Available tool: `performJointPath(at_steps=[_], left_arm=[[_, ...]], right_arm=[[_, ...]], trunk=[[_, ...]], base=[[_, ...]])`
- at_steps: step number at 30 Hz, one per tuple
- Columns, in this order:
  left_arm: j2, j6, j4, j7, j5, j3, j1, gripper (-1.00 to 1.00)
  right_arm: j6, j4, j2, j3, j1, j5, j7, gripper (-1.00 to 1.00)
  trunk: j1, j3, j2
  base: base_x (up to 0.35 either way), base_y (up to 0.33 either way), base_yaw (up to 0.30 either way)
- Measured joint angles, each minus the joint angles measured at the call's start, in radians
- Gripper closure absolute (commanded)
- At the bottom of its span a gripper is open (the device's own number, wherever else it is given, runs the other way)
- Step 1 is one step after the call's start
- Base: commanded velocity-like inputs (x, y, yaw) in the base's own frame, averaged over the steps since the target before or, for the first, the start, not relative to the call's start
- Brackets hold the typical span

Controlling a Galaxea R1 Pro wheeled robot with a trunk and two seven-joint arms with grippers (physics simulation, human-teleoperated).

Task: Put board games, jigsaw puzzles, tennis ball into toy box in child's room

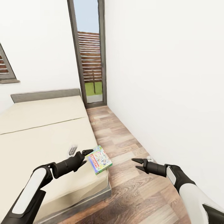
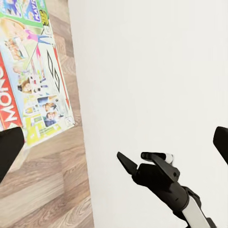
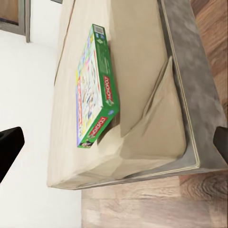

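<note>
Our left hand (image 1: 88,153) is open beside the board game (image 1: 99,159) at the bed's (image 1: 40,137) corner. Our right hand (image 1: 136,164) hangs open over the wood floor (image 1: 124,186).

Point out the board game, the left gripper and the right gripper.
board game (image 1: 99,160): head view, middle of its printed lid, at the bed's corner.
left gripper (image 1: 88,153): head view, midway between its dark fingertips, beside the box.
right gripper (image 1: 136,164): head view, between its fingertips, above the wood floor.
</note>
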Motion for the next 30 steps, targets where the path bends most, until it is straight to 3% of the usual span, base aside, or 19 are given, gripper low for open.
performJointPath(at_steps=[18,22,25,27,29,30], left_arm=[[0.000,0.000,0.004,0.002,-0.001,-0.002,0.000,-1.00],[0.003,0.010,0.003,0.001,0.004,0.007,-0.018,-1.00],[0.006,0.038,0.002,0.018,0.064,0.019,-0.092,-1.00],[0.002,0.054,0.001,0.115,0.176,0.013,-0.177,-1.00],[-0.003,0.058,0.001,0.188,0.223,0.002,-0.210,-1.00],[-0.011,0.059,0.001,0.253,0.256,-0.011,-0.232,-1.00]], right_arm=[[0.038,-0.015,-0.001,0.001,-0.004,0.002,0.012,-1.00],[0.039,-0.015,-0.016,0.000,-0.004,0.000,0.013,-1.00],[0.040,-0.015,-0.027,0.000,-0.007,-0.012,0.013,-1.00],[0.040,-0.015,-0.034,0.000,-0.010,-0.026,0.014,-1.00],[0.040,-0.015,-0.038,0.000,-0.010,-0.032,0.014,-1.00],[0.040,-0.015,-0.043,0.000,-0.011,-0.036,0.014,-1.00]], trunk=[[0.069,-0.058,-0.126],[0.084,-0.070,-0.154],[0.096,-0.080,-0.175],[0.103,-0.086,-0.189],[0.107,-0.089,-0.196],[0.107,-0.089,-0.196]], base=[[0.000,0.000,0.138],[0.000,0.000,0.016],[0.000,0.000,0.005],[0.000,0.000,0.002],[0.000,0.000,0.001],[0.000,0.000,0.000]])
